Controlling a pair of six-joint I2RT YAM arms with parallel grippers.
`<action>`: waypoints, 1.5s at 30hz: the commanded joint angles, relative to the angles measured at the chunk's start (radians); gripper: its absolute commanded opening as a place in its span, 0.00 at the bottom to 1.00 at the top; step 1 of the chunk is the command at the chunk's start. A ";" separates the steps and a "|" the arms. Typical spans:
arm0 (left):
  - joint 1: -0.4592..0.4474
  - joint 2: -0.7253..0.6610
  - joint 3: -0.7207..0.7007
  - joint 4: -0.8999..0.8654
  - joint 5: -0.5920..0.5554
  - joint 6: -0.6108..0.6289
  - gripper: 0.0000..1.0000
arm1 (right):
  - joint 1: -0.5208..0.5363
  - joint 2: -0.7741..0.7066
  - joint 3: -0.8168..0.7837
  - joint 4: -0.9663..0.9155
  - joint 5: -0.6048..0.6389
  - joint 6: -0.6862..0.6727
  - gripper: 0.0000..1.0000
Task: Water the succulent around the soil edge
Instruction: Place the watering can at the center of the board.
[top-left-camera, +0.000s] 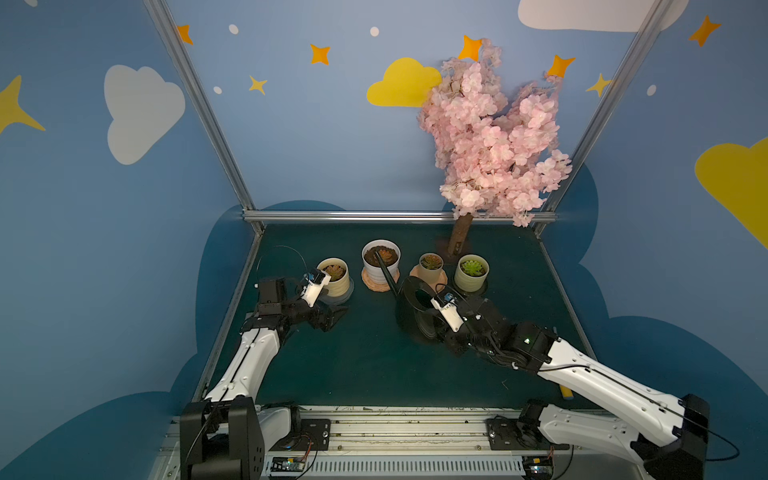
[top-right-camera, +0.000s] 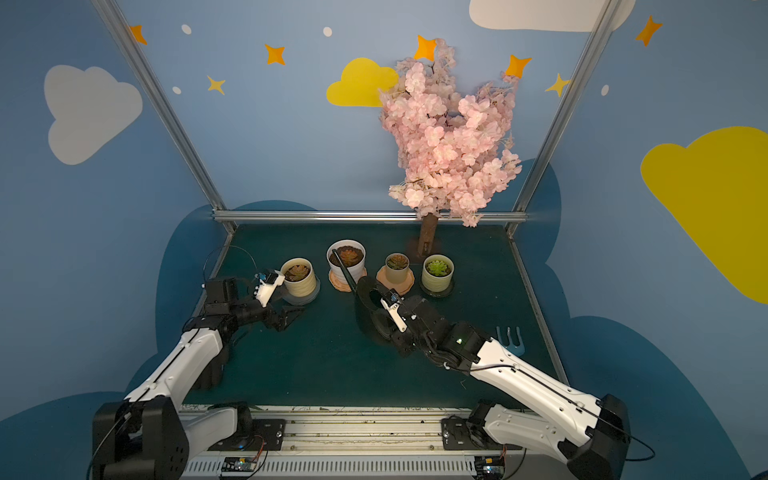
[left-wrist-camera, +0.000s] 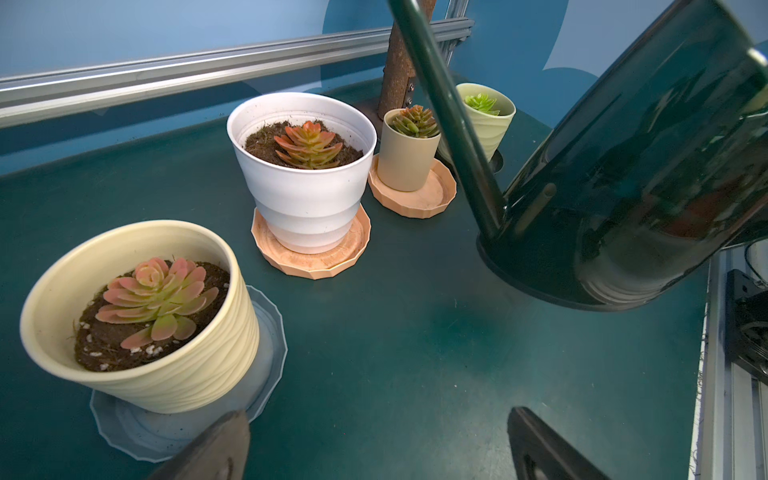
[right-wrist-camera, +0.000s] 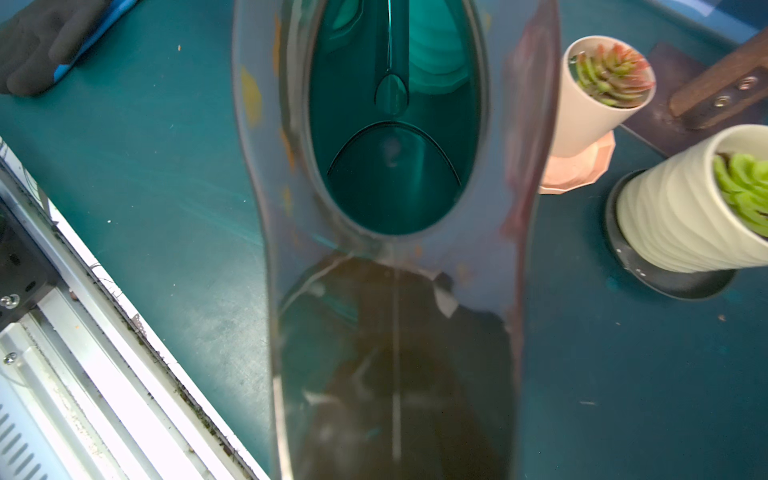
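4 pots in a row: cream (top-left-camera: 337, 282), white (top-left-camera: 380, 268), beige (top-left-camera: 430, 272), pale green (top-left-camera: 471, 277). 1 watering can (top-left-camera: 415, 305), 1 tree (top-left-camera: 494, 137). Right gripper (top-left-camera: 436, 330) clamped on the can's handle, arm stretched forward, can tilted. Spout tip is over the white pot's soil, beside the succulent (top-left-camera: 386, 254). Left gripper (left-wrist-camera: 378, 436) wide open, empty, low by the cream pot.

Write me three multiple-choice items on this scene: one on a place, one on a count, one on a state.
1. The watering can's spout tip is above: A) the white pot B) the green pot C) no pot.
2. Planted pots in view: A) three B) four C) five.
3. The left gripper is: A) shut on the cream pot B) shut on the watering can C) open and empty.

1 A: in both top views the spout ends above the white pot.
2 B: cream pot, white pot, beige pot and green pot.
3 C: the left wrist view shows its fingers apart, nothing between them.
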 joint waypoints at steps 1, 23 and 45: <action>0.004 -0.008 -0.008 0.023 0.010 -0.018 1.00 | 0.005 0.016 -0.024 0.146 -0.026 -0.012 0.00; 0.004 -0.014 -0.029 0.040 -0.012 -0.014 1.00 | 0.002 0.132 -0.140 0.366 -0.049 -0.042 0.00; 0.004 -0.052 -0.044 0.068 -0.031 -0.055 1.00 | 0.008 -0.048 -0.111 0.181 0.065 0.014 0.94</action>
